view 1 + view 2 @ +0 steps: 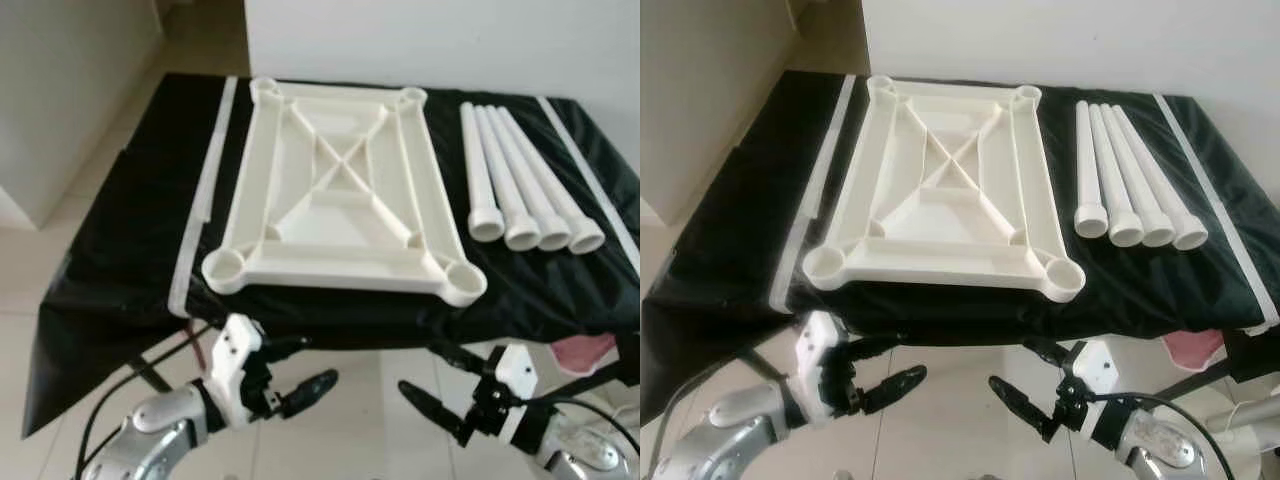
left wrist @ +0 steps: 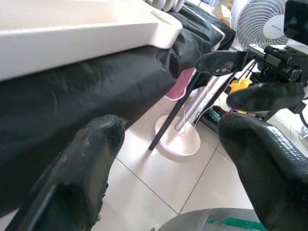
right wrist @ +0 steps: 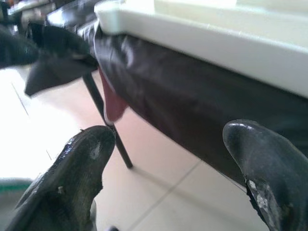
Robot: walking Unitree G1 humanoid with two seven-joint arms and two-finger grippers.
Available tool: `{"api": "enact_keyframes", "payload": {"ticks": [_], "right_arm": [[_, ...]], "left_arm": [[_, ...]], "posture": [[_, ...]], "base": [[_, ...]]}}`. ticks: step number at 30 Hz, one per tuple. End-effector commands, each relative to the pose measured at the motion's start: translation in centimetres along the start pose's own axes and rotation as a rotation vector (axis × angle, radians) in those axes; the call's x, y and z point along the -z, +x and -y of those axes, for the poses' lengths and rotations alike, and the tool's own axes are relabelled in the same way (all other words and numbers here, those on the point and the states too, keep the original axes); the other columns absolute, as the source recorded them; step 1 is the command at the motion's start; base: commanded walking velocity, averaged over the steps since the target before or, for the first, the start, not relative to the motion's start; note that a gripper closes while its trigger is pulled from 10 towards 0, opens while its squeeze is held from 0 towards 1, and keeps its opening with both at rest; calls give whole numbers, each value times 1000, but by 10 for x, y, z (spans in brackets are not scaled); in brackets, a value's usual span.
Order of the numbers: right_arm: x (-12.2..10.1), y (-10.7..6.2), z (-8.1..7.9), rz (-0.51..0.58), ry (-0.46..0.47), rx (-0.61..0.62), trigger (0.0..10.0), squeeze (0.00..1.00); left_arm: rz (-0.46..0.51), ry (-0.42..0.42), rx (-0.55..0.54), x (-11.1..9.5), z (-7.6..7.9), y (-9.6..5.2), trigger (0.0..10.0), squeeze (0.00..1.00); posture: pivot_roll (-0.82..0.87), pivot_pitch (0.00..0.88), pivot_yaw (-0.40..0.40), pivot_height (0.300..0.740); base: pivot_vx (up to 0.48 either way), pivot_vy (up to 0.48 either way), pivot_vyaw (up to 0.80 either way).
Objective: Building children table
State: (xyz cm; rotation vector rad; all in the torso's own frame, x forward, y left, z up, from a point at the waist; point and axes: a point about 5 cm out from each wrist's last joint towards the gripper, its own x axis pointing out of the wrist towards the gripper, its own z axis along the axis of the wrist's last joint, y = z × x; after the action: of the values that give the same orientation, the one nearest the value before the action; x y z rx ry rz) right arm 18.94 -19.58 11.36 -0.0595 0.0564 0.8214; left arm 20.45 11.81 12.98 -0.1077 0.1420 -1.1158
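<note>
The left gripper [image 1: 300,368] hangs low in front of the table, over the floor [image 1: 370,420], and its two black fingers [image 2: 91,168] are spread apart with nothing between them. The right gripper [image 1: 430,378] hangs low beside it, and its fingers [image 3: 82,163] are spread apart too and hold nothing. The two grippers point toward each other but do not touch. Just past them is the near edge of a table with a black cloth [image 1: 120,250] on it. The white table top [image 1: 340,190] lies upside down in the middle of the cloth, so its ribs and the four round corner holes face up. One short end of it is close to the near edge of the table. To the right of it, a little apart, four white legs [image 1: 520,185] lie side by side, touching each other, with their wide open ends toward the robot. In the left wrist view a white fan [image 2: 257,21] stands behind the right gripper.
</note>
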Motion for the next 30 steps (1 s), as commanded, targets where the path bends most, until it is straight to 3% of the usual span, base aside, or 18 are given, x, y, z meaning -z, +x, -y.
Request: {"api": "enact_keyframes", "payload": {"ticks": [1, 8, 13, 19, 22, 27, 29, 30], "right_arm": [[-6, -1, 5, 20, 12, 42, 10000, 0], [-19, 9, 26, 129, 16, 274, 10000, 0], [-30, 32, 37, 211, 41, 534, 10000, 0], [-37, 42, 42, 236, 40, 637, 10000, 0], [-58, 63, 54, 296, 5, 783, 10000, 0], [-73, 75, 60, 348, -42, 804, 10000, 0], [-74, 77, 62, 350, -56, 818, 10000, 0], [-73, 77, 63, 347, -67, 823, 10000, 0]], "left_arm": [[24, 15, 4, -6, -1, 1, 10000, 0], [70, 54, -168, -15, -24, 9, 10000, 0], [90, 82, -430, -23, -54, 20, 10000, 0], [121, 68, -525, -31, -65, 26, 10000, 0], [241, 3, -654, -53, -85, 34, 10000, 0], [328, 62, -731, -66, -99, 35, 10000, 0], [346, 74, -735, -69, -100, 38, 10000, 0], [345, 121, -725, -72, -95, 44, 10000, 0]], "posture": [[-7, 111, -32, 740], [-18, 82, -24, 740], [-18, 45, -12, 740], [-18, 26, -5, 740], [-20, 8, -17, 740], [-10, 0, -30, 740], [-7, 0, -35, 740], [-6, 0, -33, 740]], "base": [[0, 0, 0], [0, 0, 0], [0, 0, 0], [0, 0, 0], [0, 0, 0], [0, 0, 0], [0, 0, 0], [0, 0, 0]]}}
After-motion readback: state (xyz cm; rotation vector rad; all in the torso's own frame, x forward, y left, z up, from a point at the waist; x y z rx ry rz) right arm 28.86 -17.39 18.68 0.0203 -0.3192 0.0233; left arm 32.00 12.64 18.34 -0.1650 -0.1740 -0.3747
